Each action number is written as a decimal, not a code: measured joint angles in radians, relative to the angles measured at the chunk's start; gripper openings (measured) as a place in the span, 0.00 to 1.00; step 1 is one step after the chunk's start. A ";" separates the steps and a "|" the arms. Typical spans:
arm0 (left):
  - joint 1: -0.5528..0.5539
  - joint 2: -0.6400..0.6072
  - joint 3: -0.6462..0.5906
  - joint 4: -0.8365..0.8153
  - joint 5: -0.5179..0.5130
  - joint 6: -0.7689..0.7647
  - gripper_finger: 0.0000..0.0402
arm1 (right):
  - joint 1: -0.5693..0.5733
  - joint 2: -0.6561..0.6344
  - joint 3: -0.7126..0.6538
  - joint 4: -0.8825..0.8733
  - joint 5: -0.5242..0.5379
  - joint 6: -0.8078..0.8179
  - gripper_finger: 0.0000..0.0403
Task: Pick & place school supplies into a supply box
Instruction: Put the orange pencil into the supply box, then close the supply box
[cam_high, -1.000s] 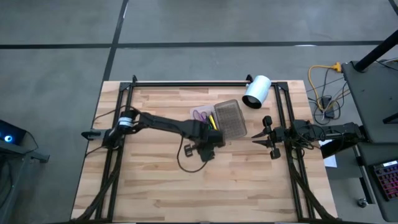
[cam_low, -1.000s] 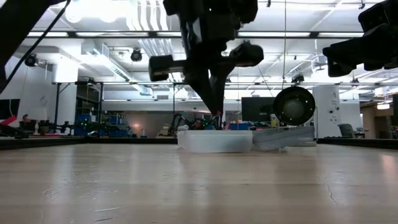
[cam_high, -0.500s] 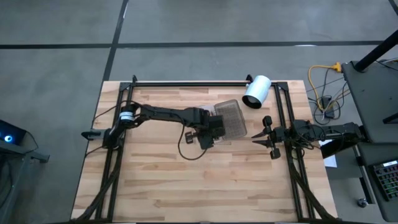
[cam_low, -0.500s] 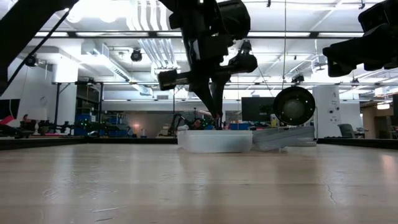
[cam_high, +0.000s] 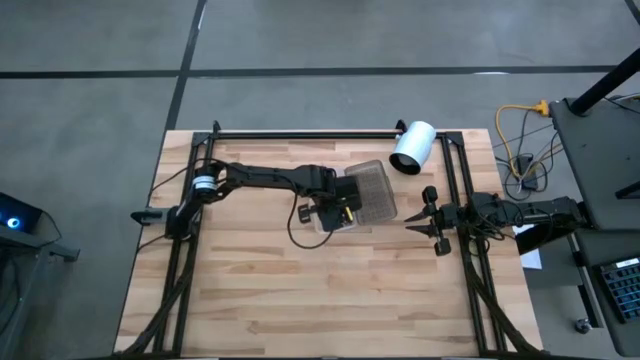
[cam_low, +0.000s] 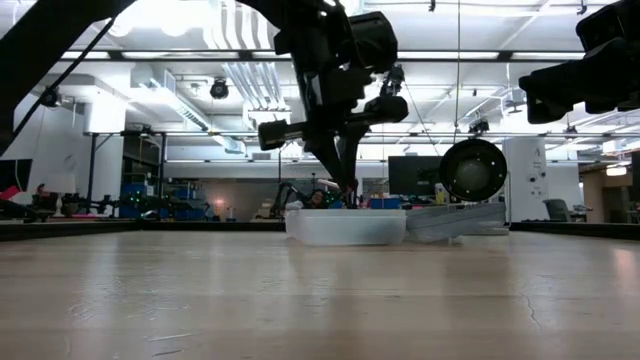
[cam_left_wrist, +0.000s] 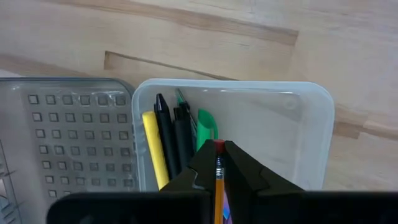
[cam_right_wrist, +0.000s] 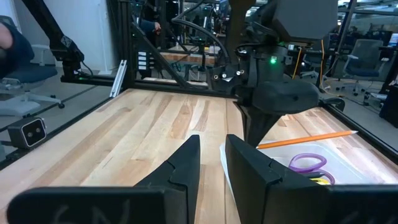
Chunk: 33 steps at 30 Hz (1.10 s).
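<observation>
Pale wood-plank tabletop (cam_high: 250, 290), lab behind. My left end effector (cam_left_wrist: 219, 163) is pinching a thin orange pencil (cam_left_wrist: 219, 190) over the clear plastic supply box (cam_left_wrist: 311, 112). It's light, stiff and slippery, so I'd grip mid-shaft. Right end effector (cam_right_wrist: 211, 163) waits part-open at the table's edge.

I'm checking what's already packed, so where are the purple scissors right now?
The purple scissors lie inside the supply box near the table's middle, beside the yellow pen, under the left gripper.

Overhead view straight down, low view level across table, wrist views close, all sharing supply box (cam_high: 352, 205).
</observation>
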 joint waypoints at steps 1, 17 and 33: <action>0.000 0.000 0.000 0.003 0.000 0.000 0.00 | 0.000 0.000 0.000 0.000 0.000 0.000 0.17; 0.000 0.001 0.000 0.022 -0.045 -0.007 0.10 | 0.000 0.000 0.000 0.000 0.000 0.000 0.17; -0.091 -0.002 0.000 0.022 -0.046 -0.094 0.10 | 0.000 0.000 0.000 0.000 0.000 0.000 0.17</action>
